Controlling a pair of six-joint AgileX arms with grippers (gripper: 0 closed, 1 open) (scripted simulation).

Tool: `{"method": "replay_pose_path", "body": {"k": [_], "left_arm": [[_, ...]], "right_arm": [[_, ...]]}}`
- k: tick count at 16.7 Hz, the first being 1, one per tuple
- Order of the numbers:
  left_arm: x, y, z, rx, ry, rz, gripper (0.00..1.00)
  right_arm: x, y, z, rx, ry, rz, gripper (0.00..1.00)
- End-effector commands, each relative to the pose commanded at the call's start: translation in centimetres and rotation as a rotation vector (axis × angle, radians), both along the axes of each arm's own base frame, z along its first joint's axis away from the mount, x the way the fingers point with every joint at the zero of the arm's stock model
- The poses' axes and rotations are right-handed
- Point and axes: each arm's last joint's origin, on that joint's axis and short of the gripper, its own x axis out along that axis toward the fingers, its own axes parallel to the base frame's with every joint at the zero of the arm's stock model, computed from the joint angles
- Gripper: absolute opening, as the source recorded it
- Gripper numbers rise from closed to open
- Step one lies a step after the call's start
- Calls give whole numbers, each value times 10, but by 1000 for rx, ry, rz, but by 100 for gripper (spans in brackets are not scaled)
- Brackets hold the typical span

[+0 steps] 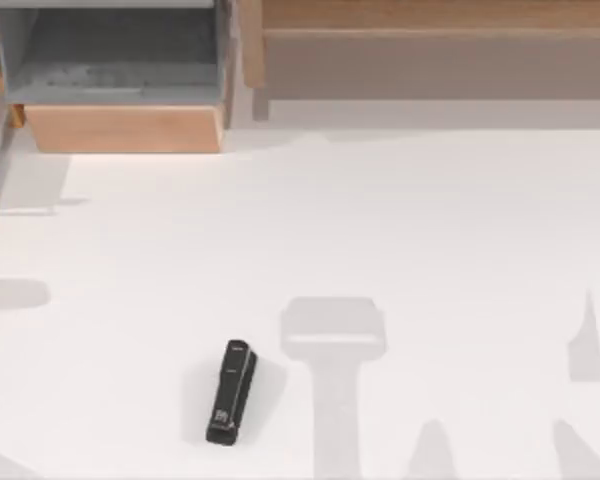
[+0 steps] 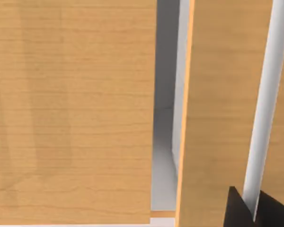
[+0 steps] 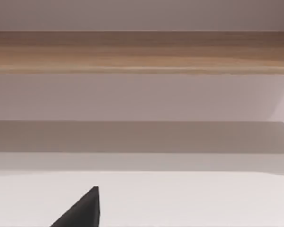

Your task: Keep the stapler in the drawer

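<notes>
The stapler (image 1: 231, 392) is lying flat on the worktop (image 1: 430, 220), well apart from the drawer (image 1: 125, 128), which is standing pulled out. The grasping step is not yet begun. Next, one end effector needs to descend over the stapler; I cannot tell the right end effector's opening.

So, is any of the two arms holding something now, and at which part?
The left arm is holding the drawer by its handle; the right holds nothing. The stapler lies alone on the table, with no jaws around it.
</notes>
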Motion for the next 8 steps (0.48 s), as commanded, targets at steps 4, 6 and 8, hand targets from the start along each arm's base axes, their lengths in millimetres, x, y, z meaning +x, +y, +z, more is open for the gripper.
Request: {"method": "replay_pose_path", "body": {"k": [4,6,8], "left_arm": [[-4,0,2,2,-5,0,0],[-3,0,1,4,-5,1,0],[-14,2,1,6,-6,1,0]], "right_arm": [[0,0,0,0,0,0,100],[0,0,0,0,0,0,100],[0,0,0,0,0,0,100]]}}
